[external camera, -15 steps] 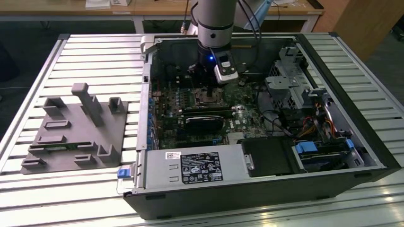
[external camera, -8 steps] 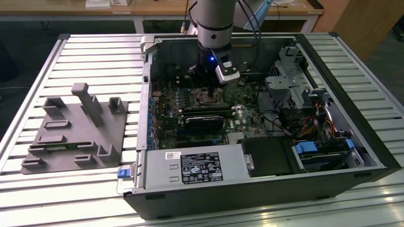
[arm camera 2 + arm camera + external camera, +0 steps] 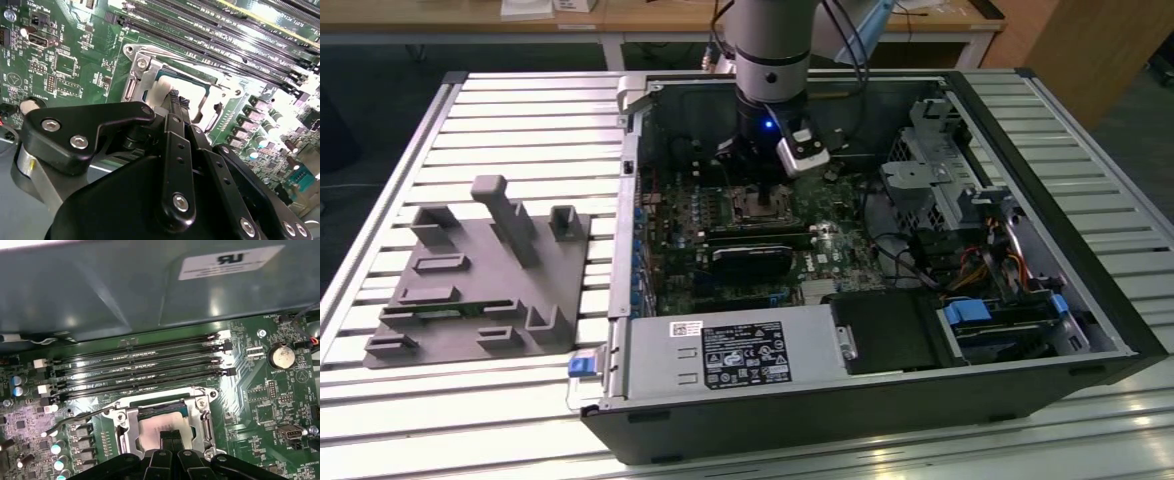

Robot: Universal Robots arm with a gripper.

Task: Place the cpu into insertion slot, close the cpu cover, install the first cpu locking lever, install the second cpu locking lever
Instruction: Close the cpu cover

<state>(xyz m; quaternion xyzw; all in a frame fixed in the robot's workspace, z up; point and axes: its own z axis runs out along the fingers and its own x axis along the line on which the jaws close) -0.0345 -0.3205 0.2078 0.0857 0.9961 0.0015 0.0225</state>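
The cpu [image 3: 152,428] lies flat in the insertion slot [image 3: 159,408], its pale metal top [image 3: 159,93] seen in both wrist views. The silver cpu cover [image 3: 126,426] lies down around the chip and frames it with its window [image 3: 141,66]. A thin metal lever rod [image 3: 75,418] sticks out sideways from the socket. My gripper [image 3: 171,436] is shut, its black fingertips [image 3: 174,96] pressed together right over the chip's middle with nothing between them. In the exterior view the gripper [image 3: 755,188] hangs inside the open computer case just above the socket [image 3: 755,207].
Several long black memory slots [image 3: 135,370] run beside the socket, with the case wall [image 3: 125,285] behind them. A coin battery [image 3: 281,356] sits on the board. A power supply [image 3: 720,355] and drive cage [image 3: 934,170] crowd the case. A grey fixture [image 3: 480,270] rests on the table.
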